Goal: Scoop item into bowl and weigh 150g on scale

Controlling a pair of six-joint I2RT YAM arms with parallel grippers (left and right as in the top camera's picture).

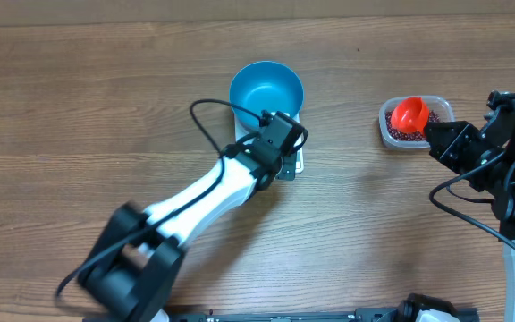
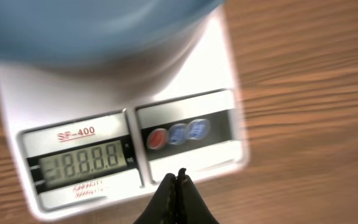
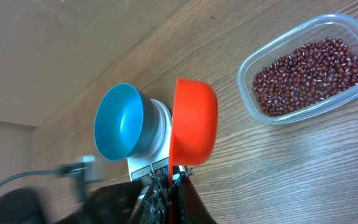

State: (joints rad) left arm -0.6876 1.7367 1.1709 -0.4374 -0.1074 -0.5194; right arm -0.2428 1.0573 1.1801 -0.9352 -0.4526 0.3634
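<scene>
— Where is the bowl sitting?

— It's standing upright on the scale. It's round and bright blue with smooth walls, and it's showing only plain blue inside.

— And the scale itself?

— It's lying flat on the wooden table, white and rectangular. Its panel edge is sticking out from under the bowl. The display is showing a row of eights, and one red and two blue round buttons are sitting just beside it.

— The beans?

— They're lying in a loose heap in a clear tub, well apart from the scale. They're small and dark red-brown.
</scene>
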